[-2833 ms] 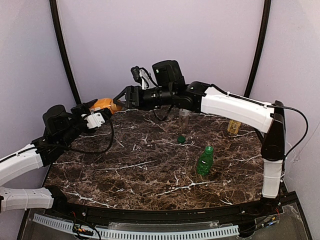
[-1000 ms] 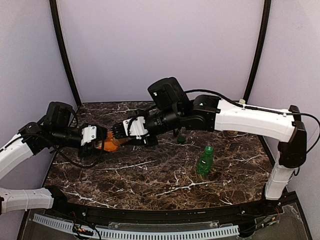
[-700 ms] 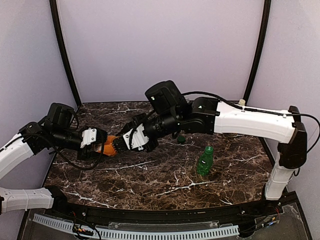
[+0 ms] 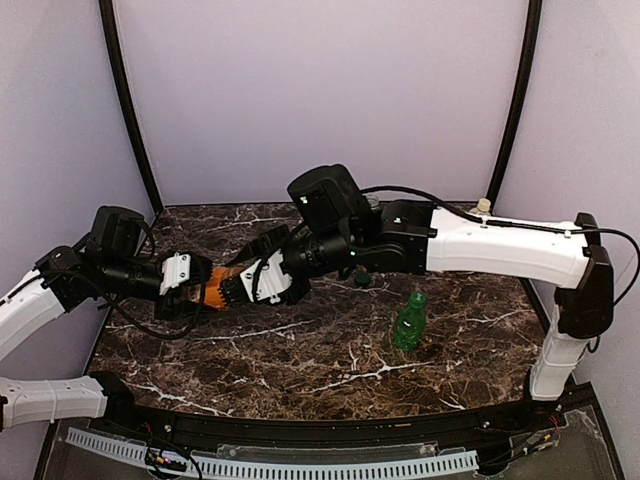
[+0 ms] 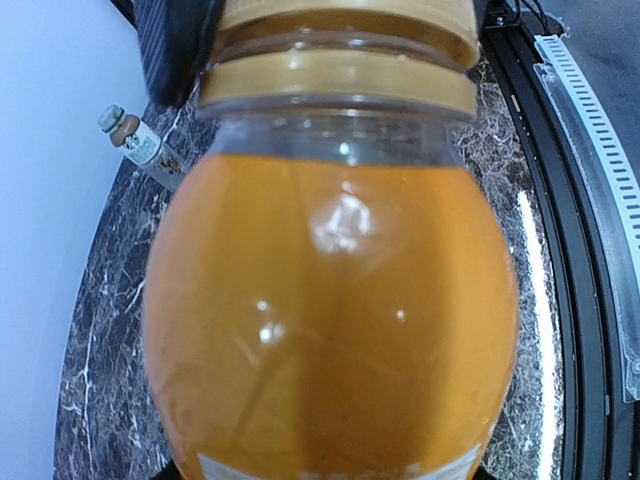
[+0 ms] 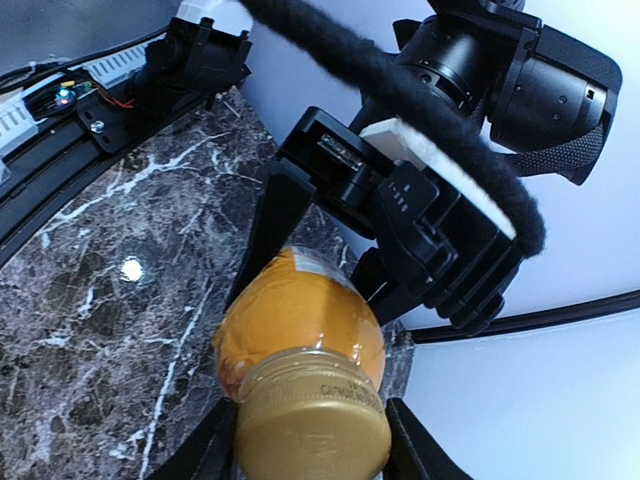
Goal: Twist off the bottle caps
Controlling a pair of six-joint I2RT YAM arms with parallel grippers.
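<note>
An orange juice bottle lies sideways in the air over the left of the table, held between both arms. My left gripper is shut on its body; its black fingers clasp the orange body. My right gripper is opening around the tan-gold cap, with a finger on each side of it. The bottle fills the left wrist view, the cap at the top. A green bottle stands upright with its cap off. A dark green cap lies loose on the table.
The marble table has a raised black rim in front. A small bottle with a pale cap stands near the wall in the left wrist view. A pale cap peeks up behind the right arm. Purple walls close in on three sides.
The orange bottle came down from the back left to low over the table's left side. The right gripper followed and now lets go of its cap. Little has moved in the last second.
</note>
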